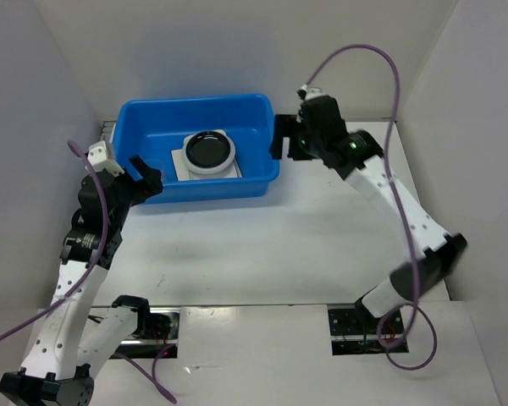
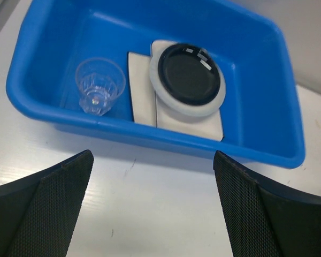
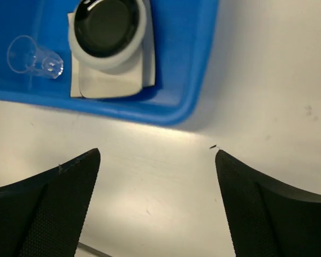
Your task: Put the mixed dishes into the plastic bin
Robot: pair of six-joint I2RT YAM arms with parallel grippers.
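Found the plastic bin point(image 1: 152, 135) standing on the white table point(image 1: 279, 245). Located every visible dish inside the bin. Noted the small clear cup point(image 2: 99, 85) on the bin floor toward the left end, apparently upright, clear of the walls and just beside the stack; could not tell whether cup and stack touch. Recorded one stack near the middle of the bin floor, set closer to the near wall than to the far wall. Logged, from top down: round black saucer point(image 2: 186, 73) seated in the round white bowl point(image 2: 190, 111); bowl resting on the rounded-rectangular pale plate point(image 2: 203, 126); square white plate point(image 2: 140, 91) lowest, showing past the stack on the side facing the cup. Observed the left gripper point(image 1: 150, 176) at the bin's near-left corner; confirmed from the left wrist view both fingers over bare table just outside the near wall, spread wide, nothing between them. Observed the right gripper point(image 1: 277, 137) just beside the bin's right end wall, outside the bin and over the table, fingers likewise wide apart and holding nothing.
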